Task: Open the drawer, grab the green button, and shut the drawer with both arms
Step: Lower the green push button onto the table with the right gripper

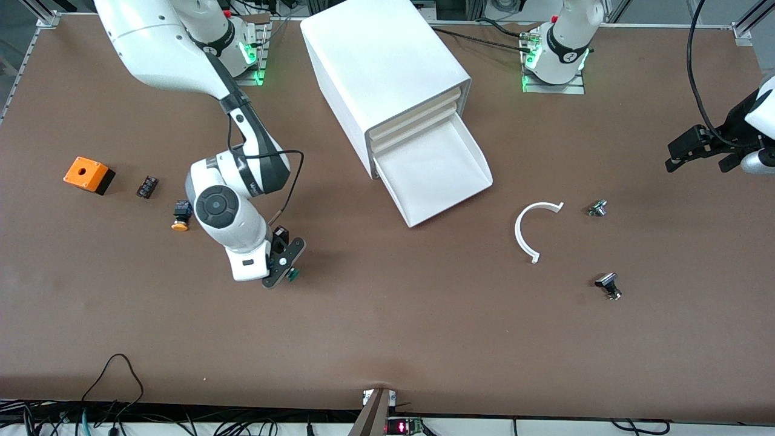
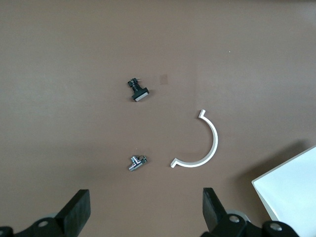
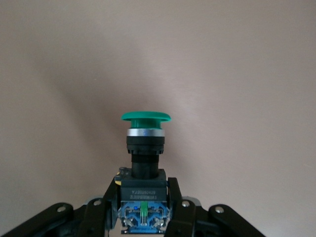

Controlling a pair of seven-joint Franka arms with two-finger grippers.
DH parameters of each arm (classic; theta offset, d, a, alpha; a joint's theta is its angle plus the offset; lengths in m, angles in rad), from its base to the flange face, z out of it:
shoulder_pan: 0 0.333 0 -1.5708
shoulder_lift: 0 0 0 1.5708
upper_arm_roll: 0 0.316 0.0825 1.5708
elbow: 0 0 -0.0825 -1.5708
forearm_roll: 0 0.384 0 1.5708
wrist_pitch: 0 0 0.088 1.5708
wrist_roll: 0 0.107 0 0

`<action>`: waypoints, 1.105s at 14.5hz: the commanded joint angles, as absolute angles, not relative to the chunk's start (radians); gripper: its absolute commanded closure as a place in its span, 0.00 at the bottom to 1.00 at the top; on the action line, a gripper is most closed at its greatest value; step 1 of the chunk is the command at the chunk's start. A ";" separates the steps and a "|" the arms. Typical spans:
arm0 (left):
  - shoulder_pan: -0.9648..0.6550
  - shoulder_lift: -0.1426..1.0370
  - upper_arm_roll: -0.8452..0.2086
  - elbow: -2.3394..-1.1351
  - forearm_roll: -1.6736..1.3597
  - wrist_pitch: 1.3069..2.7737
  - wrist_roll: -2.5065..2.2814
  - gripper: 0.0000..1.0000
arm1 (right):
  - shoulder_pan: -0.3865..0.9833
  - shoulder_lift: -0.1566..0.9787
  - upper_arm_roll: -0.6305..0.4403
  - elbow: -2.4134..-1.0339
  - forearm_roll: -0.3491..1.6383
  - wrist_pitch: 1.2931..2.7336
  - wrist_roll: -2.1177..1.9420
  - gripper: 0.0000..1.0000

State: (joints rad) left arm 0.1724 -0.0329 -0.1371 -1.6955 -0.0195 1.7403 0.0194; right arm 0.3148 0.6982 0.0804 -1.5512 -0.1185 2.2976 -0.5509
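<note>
The lowest drawer (image 1: 433, 177) of the white cabinet (image 1: 381, 66) stands pulled out, its shallow white tray bare inside. My right gripper (image 1: 284, 266) hangs low over the brown table, toward the right arm's end, shut on the button (image 1: 293, 275). In the right wrist view the black fingers (image 3: 178, 205) clamp the blue-black body, and the green-capped button (image 3: 145, 140) points away from the right gripper (image 3: 144, 200). My left gripper (image 1: 696, 154) waits open over the left arm's end of the table. In its own view the left gripper (image 2: 145, 215) holds nothing, and a drawer corner (image 2: 291, 192) shows.
An orange box (image 1: 89, 174), a small black block (image 1: 147, 186) and an orange-capped button (image 1: 180, 217) lie at the right arm's end. A white arc (image 1: 533, 227), a small metal part (image 1: 597, 208) and a black part (image 1: 608, 284) lie toward the left arm's end.
</note>
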 commanded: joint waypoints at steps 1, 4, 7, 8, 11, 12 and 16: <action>0.173 -0.024 -0.140 -1.666 -0.020 1.729 0.035 0.00 | 0.304 0.709 0.110 -1.609 -0.100 2.396 -0.548 0.67; 0.179 -0.020 -0.138 -1.680 -0.023 1.726 0.040 0.00 | 0.304 0.718 0.110 -1.657 -0.098 2.480 -0.548 0.66; 0.176 -0.009 -0.140 -1.687 -0.034 1.735 0.040 0.00 | 0.302 0.718 0.110 -1.663 -0.098 2.485 -0.554 0.56; 0.175 0.004 -0.140 -1.686 -0.026 1.733 0.040 0.00 | 0.302 0.718 0.110 -1.663 -0.098 2.485 -0.555 0.38; 0.175 0.044 -0.140 -1.687 -0.021 1.747 0.040 0.00 | 0.301 0.710 0.110 -1.660 -0.100 2.500 -0.569 0.00; 0.173 0.066 -0.140 -1.693 -0.020 1.759 0.040 0.00 | 0.301 0.706 0.110 -1.654 -0.100 2.500 -0.568 0.00; 0.175 0.110 -0.140 -1.747 -0.020 1.776 0.038 0.01 | 0.298 0.658 0.109 -1.646 -0.097 2.500 -0.552 0.00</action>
